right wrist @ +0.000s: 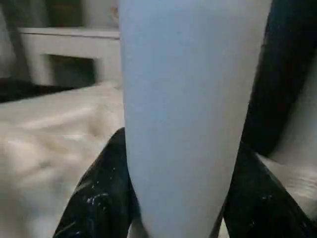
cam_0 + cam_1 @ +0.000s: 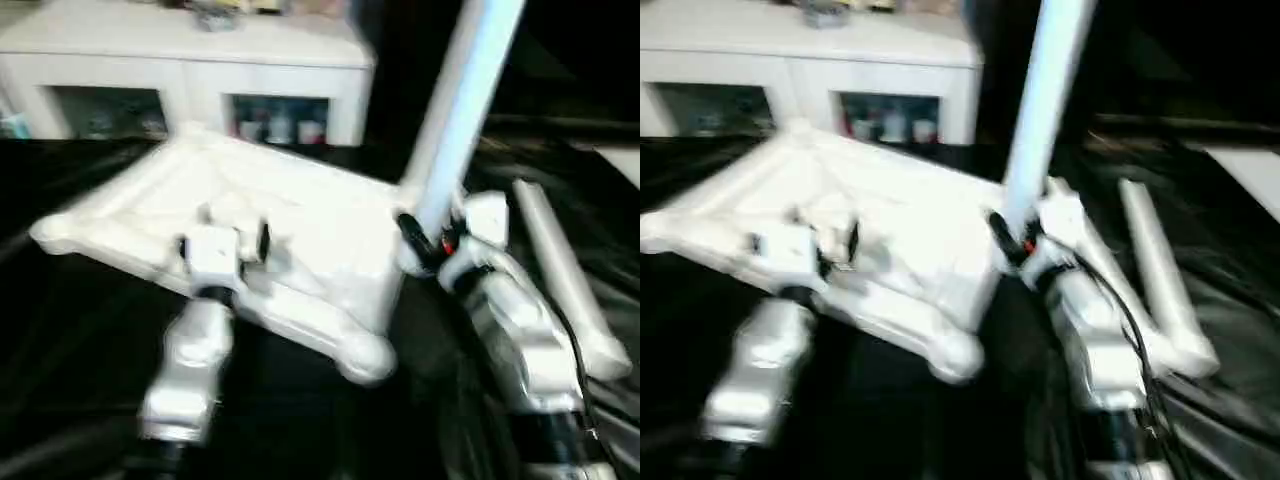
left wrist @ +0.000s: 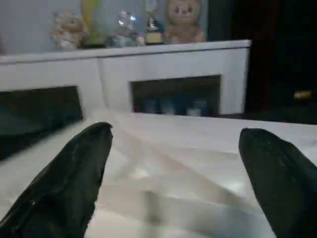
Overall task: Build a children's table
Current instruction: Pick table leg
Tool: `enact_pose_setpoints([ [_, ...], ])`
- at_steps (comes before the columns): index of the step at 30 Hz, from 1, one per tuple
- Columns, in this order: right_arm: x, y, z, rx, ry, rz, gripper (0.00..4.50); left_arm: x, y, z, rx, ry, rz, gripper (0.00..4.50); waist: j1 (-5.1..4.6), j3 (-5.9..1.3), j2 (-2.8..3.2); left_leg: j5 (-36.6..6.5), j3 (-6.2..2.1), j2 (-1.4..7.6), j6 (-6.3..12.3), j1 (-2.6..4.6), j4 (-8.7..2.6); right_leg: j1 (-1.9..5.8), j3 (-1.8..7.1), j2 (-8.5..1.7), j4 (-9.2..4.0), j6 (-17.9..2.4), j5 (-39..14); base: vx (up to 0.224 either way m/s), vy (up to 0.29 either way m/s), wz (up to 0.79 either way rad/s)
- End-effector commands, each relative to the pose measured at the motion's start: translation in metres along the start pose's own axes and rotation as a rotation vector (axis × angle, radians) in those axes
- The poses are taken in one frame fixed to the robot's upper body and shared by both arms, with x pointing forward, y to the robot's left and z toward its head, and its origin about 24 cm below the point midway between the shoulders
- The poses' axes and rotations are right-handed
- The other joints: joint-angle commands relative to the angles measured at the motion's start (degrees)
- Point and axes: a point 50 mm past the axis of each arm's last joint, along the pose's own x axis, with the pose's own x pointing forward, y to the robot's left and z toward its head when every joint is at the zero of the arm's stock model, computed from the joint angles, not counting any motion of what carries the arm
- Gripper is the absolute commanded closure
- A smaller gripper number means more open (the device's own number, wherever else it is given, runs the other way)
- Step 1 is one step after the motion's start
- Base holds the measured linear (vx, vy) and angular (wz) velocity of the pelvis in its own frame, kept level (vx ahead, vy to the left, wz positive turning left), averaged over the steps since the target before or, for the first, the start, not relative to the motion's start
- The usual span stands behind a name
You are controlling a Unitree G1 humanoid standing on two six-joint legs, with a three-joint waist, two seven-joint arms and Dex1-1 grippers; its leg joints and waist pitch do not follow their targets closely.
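The children's table top [image 2: 300, 215] lies underside up on the black sheet, tilted, with rounded sockets at its corners. My left gripper [image 2: 223, 243] hovers over its near edge, open, with nothing between the fingers [image 3: 74, 173]. A white leg [image 2: 462, 100] stands nearly upright, its lower end in the air. My right gripper [image 2: 425, 240] is shut on this leg low down, a black finger [image 1: 104, 198] on either side of it. The leg's end is not in a socket.
A second white leg [image 2: 565, 275] lies on the black sheet [image 2: 80, 340] to the right of my right arm. Behind the table stands a white cabinet [image 2: 190, 60] with glass doors and soft toys [image 3: 183, 22] on top.
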Motion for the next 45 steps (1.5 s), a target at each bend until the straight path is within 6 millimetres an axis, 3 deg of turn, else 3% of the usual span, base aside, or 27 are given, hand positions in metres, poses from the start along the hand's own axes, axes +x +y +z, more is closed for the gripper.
enact_pose_setpoints([
  [1,-0.005,-0.008,0.003,0.006,-0.007,-0.015,2.65,-0.001,-0.002,0.004,-0.021,-0.027,-0.039,0.0,-0.4,-4.94,2.59,62.2,-5.49,9.02,13.69,7.99,-2.57,-3.0,3.12,-3.51,-0.3,0.1,12.4,0.052,0.052,0.11],
  [2,-0.005,-0.008,0.002,0.014,-0.008,-0.015,2.65,-0.002,-0.001,0.004,-0.019,-0.027,-0.037,0.0,0.6,-4.97,1.46,68.7,-4.04,6.63,11.76,7.76,-1.89,-3.17,4.22,-3.97,-1.9,1.0,17.7,0.052,0.052,0.11],
  [3,-0.005,-0.008,0.002,0.014,-0.008,-0.015,2.65,-0.002,-0.001,0.004,-0.019,-0.027,-0.037,0.0,0.92,-4.92,0.8,64.3,-2.88,4.91,10.93,6.66,-1.78,-2.37,4.42,-4.08,-2.67,0.4,19.7,0.0,0.0,0.0],
  [4,-0.007,-0.008,0.0,0.024,-0.006,-0.024,2.65,-0.002,0.001,0.002,-0.018,-0.006,-0.074,0.0,2.14,-3.93,1.16,44.8,0.42,1.75,8.68,3.55,-2.73,-0.66,4.08,-3.88,-3.54,-3.0,20.9,0.0,0.0,0.0],
  [5,-0.008,-0.008,-0.001,0.024,-0.004,-0.025,2.65,-0.002,0.002,0.002,-0.018,0.0,-0.095,0.0,2.58,-3.7,-0.01,24.4,1.55,1.51,5.95,1.65,-4.37,1.35,4.46,-4.74,-3.89,-4.8,17.0,0.0,0.0,0.0],
  [6,-0.008,-0.008,-0.002,0.024,-0.003,-0.025,2.65,-0.002,0.002,0.002,-0.018,0.001,-0.097,0.0,3.3,-3.41,0.05,7.6,2.09,2.36,3.72,2.07,-5.76,1.41,4.67,-5.13,-4.7,-6.6,10.2,-0.052,-0.063,0.01],
  [7,-0.009,-0.007,-0.003,0.028,-0.001,-0.027,2.65,-0.002,0.003,0.001,-0.011,0.011,-0.106,0.0,3.29,-3.18,0.72,1.4,2.09,2.71,2.68,2.29,-6.4,1.33,4.66,-5.1,-4.84,-7.6,7.0,-0.08,-0.07,0.11],
  [8,-0.01,-0.005,-0.005,0.031,0.003,-0.03,2.65,-0.001,0.006,-0.002,-0.026,0.047,-0.091,0.0,2.78,-2.52,0.87,-9.3,2.45,3.23,1.14,2.64,-7.61,0.99,4.56,-4.93,-5.57,-8.6,-0.7,-0.08,-0.07,0.11],
  [9,-0.01,-0.004,-0.006,0.028,0.006,-0.031,2.65,0.001,0.007,-0.003,-0.037,0.054,-0.077,0.0,2.29,-1.97,0.92,-16.7,2.86,3.58,-0.85,2.88,-8.48,0.84,4.36,-4.83,-6.2,-8.2,-9.7,-0.085,-0.046,0.04],
  [11,-0.011,-0.004,-0.008,0.017,0.017,-0.033,2.65,0.002,0.007,-0.003,-0.07,0.06,-0.065,0.0,2.08,-1.82,1.24,-20.5,2.73,3.75,-2.93,2.89,-8.88,0.73,4.36,-5.08,-6.66,-6.4,-16.7,-0.085,-0.031,-0.04],
  [15,-0.011,0.0,-0.012,-0.015,0.047,-0.007,2.65,0.004,-0.001,-0.002,-0.122,0.047,-0.114,0.0,2.0,-1.87,1.27,-20.0,2.87,3.68,-3.54,2.62,-9.07,0.37,4.28,-5.14,-7.26,-4.0,-19.1,-0.052,-0.016,-0.05],
  [19,-0.014,-0.002,-0.004,-0.018,0.028,0.084,2.65,0.006,-0.012,0.005,-0.173,0.034,-0.312,0.0,2.01,-2.11,1.24,-18.4,3.06,3.75,-2.68,2.55,-9.11,0.22,4.4,-5.1,-7.17,-4.2,-17.4,0.0,0.0,0.0],
  [22,-0.021,0.001,0.009,-0.011,0.019,0.298,2.65,0.01,-0.023,0.033,-0.381,-0.044,-0.551,0.0,2.24,-2.27,1.26,-16.9,3.29,3.88,-1.95,2.65,-8.88,0.27,4.37,-4.97,-6.63,-6.1,-14.0,0.0,0.0,0.0],
  [24,-0.025,0.004,0.014,-0.019,0.019,0.387,2.65,0.011,-0.027,0.043,-0.438,-0.061,-0.65,0.0,2.57,-2.42,1.09,-13.1,3.55,4.0,-0.42,2.26,-8.7,0.58,4.24,-4.86,-6.02,-7.9,-7.8,0.0,0.0,0.0],
  [25,-0.029,0.008,0.02,-0.011,0.013,0.488,2.65,0.012,-0.035,0.056,-0.504,-0.066,-0.8,0.0,2.6,-2.48,0.92,-12.4,3.67,3.9,-0.01,2.2,-8.58,0.71,4.2,-4.85,-5.89,-8.2,-7.0,0.0,0.0,0.0],
  [27,-0.03,0.012,0.025,-0.025,0.004,0.556,2.65,0.016,-0.043,0.066,-0.56,-0.051,-0.908,0.0,2.8,-2.66,0.91,-9.3,3.95,3.84,1.49,2.16,-8.24,0.73,4.06,-4.71,-5.47,-9.9,-3.5,0.0,0.0,0.0],
  [29,-0.029,0.019,0.027,-0.045,0.008,0.62,2.65,0.032,-0.052,0.072,-0.557,-0.029,-0.896,0.0,2.67,-2.67,0.86,-8.1,4.09,3.79,2.11,2.17,-8.09,0.85,4.0,-4.49,-5.46,-10.6,-1.5,0.0,0.0,0.0],
  [32,-0.027,0.026,0.024,-0.056,0.019,0.648,2.65,0.048,-0.06,0.085,-0.528,-0.06,-0.883,0.0,2.71,-2.84,1.38,-7.7,4.03,3.84,2.18,2.4,-7.97,1.1,3.95,-4.64,-5.63,-10.9,-0.1,0.0,0.0,0.0],
  [34,-0.025,0.027,0.022,-0.058,0.026,0.636,2.65,0.048,-0.064,0.097,-0.549,-0.098,-0.932,0.0,2.56,-2.91,1.25,-6.9,3.84,3.92,2.05,2.0,-8.14,1.58,3.85,-4.79,-5.32,-11.2,1.9,0.0,0.0,0.0],
  [35,-0.025,0.026,0.02,-0.064,0.036,0.623,2.65,0.046,-0.066,0.104,-0.575,-0.115,-0.96,0.0,2.64,-3.03,1.55,-6.7,3.9,3.95,1.89,2.25,-7.97,1.43,3.81,-4.8,-5.18,-11.6,3.0,0.0,0.0,0.0],
  [36,-0.025,0.026,0.019,-0.065,0.038,0.62,2.65,0.045,-0.067,0.107,-0.587,-0.124,-0.972,0.0,2.55,-3.0,1.4,-6.7,4.01,3.91,2.08,2.25,-7.95,1.42,3.79,-4.68,-5.28,-12.0,3.6,0.0,0.0,0.0],
  [37,-0.025,0.026,0.017,-0.066,0.047,0.612,2.65,0.041,-0.07,0.118,-0.625,-0.148,-1.017,0.0,2.65,-3.08,1.93,-6.7,4.0,3.95,1.87,2.35,-7.88,1.39,3.78,-4.71,-5.08,-12.3,4.0,0.0,0.0,0.0],
  [38,-0.026,0.026,0.017,-0.063,0.049,0.61,2.65,0.039,-0.071,0.119,-0.622,-0.144,-1.031,0.0,2.72,-3.14,1.87,-6.5,4.02,4.01,1.97,2.42,-7.83,1.42,3.75,-4.69,-5.1,-13.0,4.9,0.0,0.0,0.0],
  [39,-0.028,0.025,0.017,-0.057,0.051,0.608,2.65,0.04,-0.071,0.116,-0.593,-0.117,-1.028,0.0,2.73,-2.96,2.09,-6.9,3.99,4.05,2.2,2.34,-7.95,1.47,3.72,-4.64,-5.18,-13.2,4.6,0.0,0.0,0.0],
  [41,-0.028,0.024,0.017,-0.057,0.052,0.605,2.65,0.041,-0.069,0.111,-0.576,-0.098,-1.008,0.0,2.69,-2.79,1.89,-8.1,4.04,4.03,2.42,2.34,-8.1,1.53,3.75,-4.62,-5.54,-12.6,2.3,0.0,0.0,0.0],
  [42,-0.029,0.023,0.017,-0.06,0.048,0.592,2.65,0.045,-0.063,0.103,-0.554,-0.076,-0.963,0.0,2.75,-2.7,2.18,-9.1,4.04,4.03,2.14,2.42,-8.17,1.43,3.8,-4.66,-5.71,-12.2,0.2,0.0,0.0,0.0],
  [45,-0.029,0.022,0.018,-0.064,0.043,0.578,2.65,0.047,-0.058,0.097,-0.533,-0.059,-0.922,0.0,2.74,-2.65,2.11,-10.0,3.96,4.07,1.13,2.38,-8.4,1.42,3.84,-4.66,-5.93,-11.2,-2.2,0.0,0.0,0.0],
])
